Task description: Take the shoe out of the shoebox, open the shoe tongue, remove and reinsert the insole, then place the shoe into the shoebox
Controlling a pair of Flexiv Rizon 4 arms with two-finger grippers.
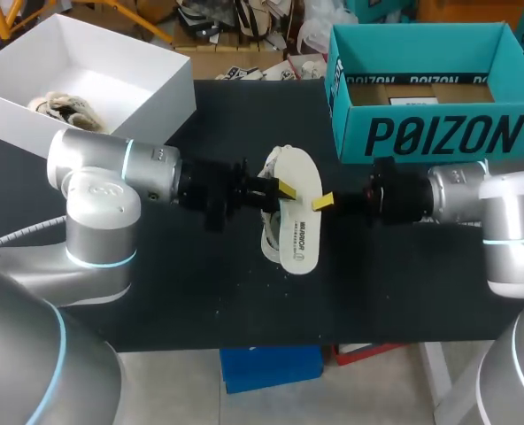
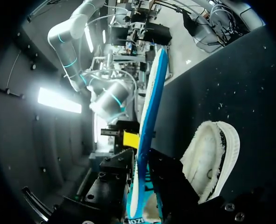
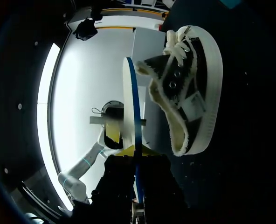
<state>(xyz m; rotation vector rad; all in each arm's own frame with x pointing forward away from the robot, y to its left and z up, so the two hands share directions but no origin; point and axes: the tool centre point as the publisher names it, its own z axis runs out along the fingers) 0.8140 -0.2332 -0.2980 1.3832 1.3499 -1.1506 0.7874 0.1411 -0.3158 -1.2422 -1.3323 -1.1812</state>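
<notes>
A white insole (image 1: 299,221) with a blue underside is held flat over the middle of the black table, between my two grippers. My left gripper (image 1: 284,189) grips it from the left and my right gripper (image 1: 322,202) from the right. In the left wrist view the insole (image 2: 149,116) is between my left gripper's (image 2: 140,158) fingers, which press on both faces. The right wrist view shows its edge (image 3: 131,107) pinched in my right gripper (image 3: 135,154). The dark shoe (image 3: 189,88) with white sole, fleece lining and white laces stands upright beside the insole, mostly hidden under it from above (image 1: 268,235).
A teal shoebox (image 1: 421,133) stands open at the back right, close behind my right arm. A white box (image 1: 111,80) with a pale bundle (image 1: 63,108) inside sits at the back left. Bare black tabletop (image 1: 200,292) stretches toward the front edge.
</notes>
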